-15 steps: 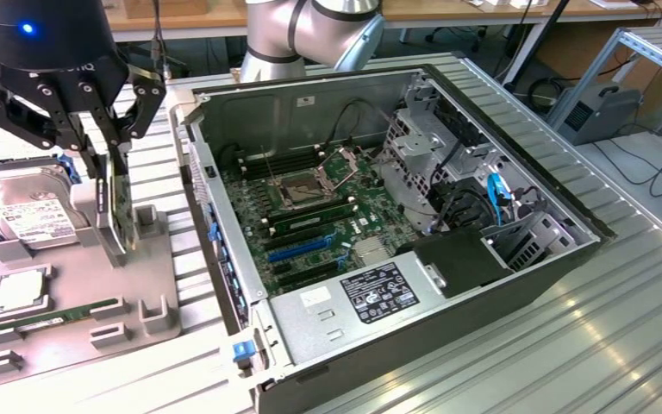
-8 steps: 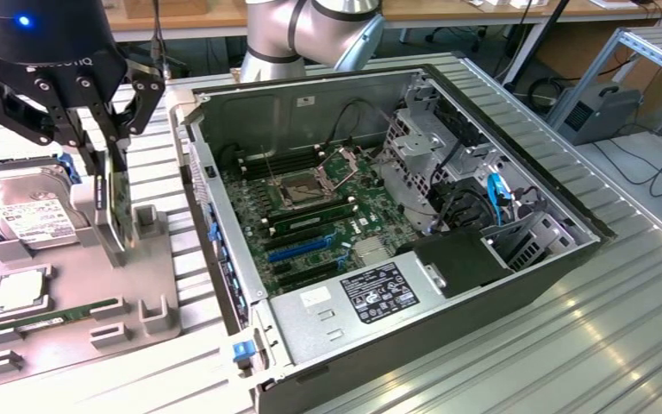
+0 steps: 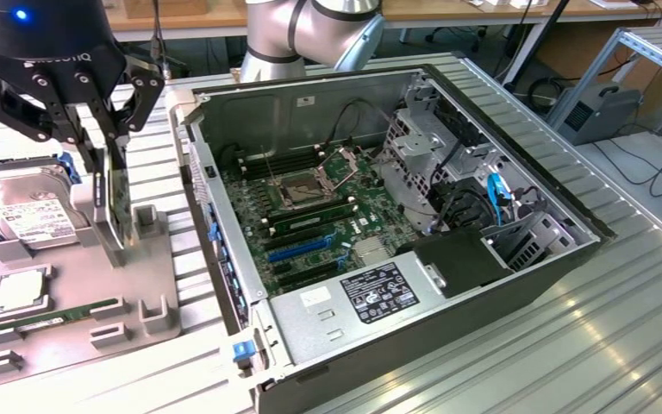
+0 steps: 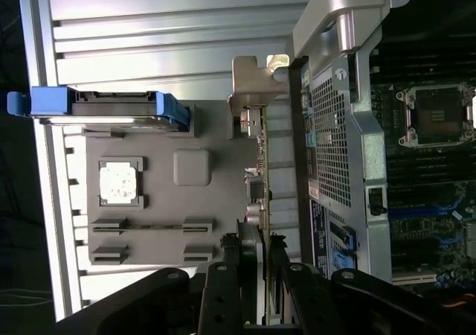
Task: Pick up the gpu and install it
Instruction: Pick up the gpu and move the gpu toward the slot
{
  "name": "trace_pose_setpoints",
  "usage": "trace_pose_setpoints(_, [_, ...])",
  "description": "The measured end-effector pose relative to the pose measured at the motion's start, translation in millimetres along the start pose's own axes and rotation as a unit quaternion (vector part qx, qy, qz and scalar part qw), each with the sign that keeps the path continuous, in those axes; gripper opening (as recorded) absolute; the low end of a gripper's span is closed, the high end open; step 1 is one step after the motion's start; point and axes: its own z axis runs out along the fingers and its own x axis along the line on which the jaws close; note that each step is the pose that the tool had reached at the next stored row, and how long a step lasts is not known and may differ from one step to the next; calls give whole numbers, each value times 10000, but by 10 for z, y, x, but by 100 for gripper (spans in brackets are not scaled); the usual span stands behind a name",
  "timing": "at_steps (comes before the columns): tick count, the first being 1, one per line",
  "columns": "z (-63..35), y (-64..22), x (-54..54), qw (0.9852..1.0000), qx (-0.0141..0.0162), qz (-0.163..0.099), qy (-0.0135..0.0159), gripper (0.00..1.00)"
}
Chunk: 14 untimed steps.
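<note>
The gpu (image 3: pixel 113 216) stands on edge over the grey parts holder (image 3: pixel 153 276), at the exterior view's left, beside the open computer case. It is a thin dark card whose lower end sits at the holder's slot posts. My gripper (image 3: pixel 103 159) comes down from above, shut on the card's upper edge with one black finger on each face. In the wrist view the gpu (image 4: pixel 262 179) runs edge-on away from my gripper (image 4: pixel 251 257), ending in its silvery bracket (image 4: pixel 251 89). The motherboard's blue and black slots (image 3: pixel 296 250) lie bare inside the case.
On the holder rest a hard drive (image 3: pixel 27 216) with blue rails, a processor chip (image 3: pixel 21 289) and a green RAM stick (image 3: pixel 49 317). The open case (image 3: pixel 343 328) has a wall right next to the holder. Drive cages and cables (image 3: pixel 469 198) crowd its far side. The arm's base (image 3: pixel 308 34) stands behind.
</note>
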Motion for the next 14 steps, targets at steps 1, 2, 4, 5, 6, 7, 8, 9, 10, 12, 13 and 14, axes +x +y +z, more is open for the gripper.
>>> trace_pose_setpoints(1, [-3, 0, 0, 10000, 0, 0, 0, 27])
trace_pose_setpoints(2, [-5, 0, 0, 10000, 0, 0, 0, 27])
trace_pose_setpoints(4, [-10, 0, 0, 10000, 0, 0, 0, 27])
trace_pose_setpoints(5, [-14, 0, 0, 10000, 1, 0, 0, 27])
trace_pose_setpoints(6, [-17, 0, 0, 10000, 0, 0, 1, 27])
trace_pose_setpoints(7, [-20, 1, 0, 10000, 0, 0, 0, 27])
trace_pose_setpoints(8, [-25, 1, -1, 10000, 0, 0, 0, 27])
trace_pose_setpoints(9, [-28, 1, -1, 10000, 0, 0, 0, 27])
trace_pose_setpoints(10, [-32, 1, -1, 10000, 0, 0, 0, 27])
trace_pose_setpoints(12, [-40, 1, -1, 10000, 0, 0, 0, 27])
trace_pose_setpoints(13, [-49, 1, -1, 10000, 0, 0, 0, 27])
trace_pose_setpoints(14, [-53, 1, -1, 10000, 0, 0, 0, 27])
